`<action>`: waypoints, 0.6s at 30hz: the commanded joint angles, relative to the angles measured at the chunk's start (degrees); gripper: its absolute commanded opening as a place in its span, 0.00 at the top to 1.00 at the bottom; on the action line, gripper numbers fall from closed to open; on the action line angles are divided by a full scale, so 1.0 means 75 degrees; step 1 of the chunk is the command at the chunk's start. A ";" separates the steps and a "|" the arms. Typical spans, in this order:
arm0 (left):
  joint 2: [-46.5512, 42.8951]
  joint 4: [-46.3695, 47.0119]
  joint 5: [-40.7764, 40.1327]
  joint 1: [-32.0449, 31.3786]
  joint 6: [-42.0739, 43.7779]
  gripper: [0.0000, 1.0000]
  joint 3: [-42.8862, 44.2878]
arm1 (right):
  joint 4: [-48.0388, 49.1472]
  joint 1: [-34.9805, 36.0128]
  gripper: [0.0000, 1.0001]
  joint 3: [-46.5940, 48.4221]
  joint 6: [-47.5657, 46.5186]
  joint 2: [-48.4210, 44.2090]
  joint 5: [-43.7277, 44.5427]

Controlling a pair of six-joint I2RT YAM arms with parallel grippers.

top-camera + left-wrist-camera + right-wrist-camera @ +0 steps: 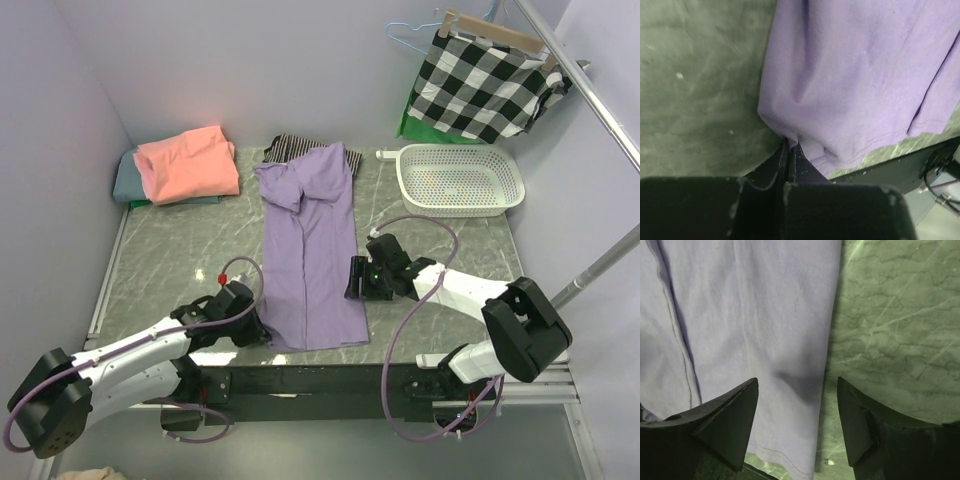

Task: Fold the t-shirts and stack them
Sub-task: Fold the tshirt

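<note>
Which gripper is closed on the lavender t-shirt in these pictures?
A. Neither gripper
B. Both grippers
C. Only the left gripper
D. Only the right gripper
C. In the left wrist view, the left gripper has its fingers pressed together on a near hem corner of the lavender t-shirt. The right gripper has its fingers wide apart over the shirt's right edge.
</note>
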 commanded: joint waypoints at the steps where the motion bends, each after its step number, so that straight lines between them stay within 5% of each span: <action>1: -0.0076 -0.0602 0.0235 -0.0208 -0.0149 0.99 -0.0177 | -0.1233 0.0289 0.29 -0.0108 -0.0039 -0.0183 0.0869; 8: -0.0135 -0.0696 0.0071 -0.0372 -0.0231 0.99 -0.0188 | -0.0826 0.0489 0.25 0.0689 -0.0331 -0.1217 0.0721; 13: -0.0053 -0.0591 0.0048 -0.0407 -0.0220 0.99 -0.0235 | 0.0625 0.0594 0.24 0.1262 -0.0496 -0.0058 -0.1186; 18: 0.0018 -0.0591 -0.0034 -0.0442 -0.0208 0.99 -0.0177 | 0.1202 0.0805 0.23 0.1919 -0.0613 0.1571 -0.1659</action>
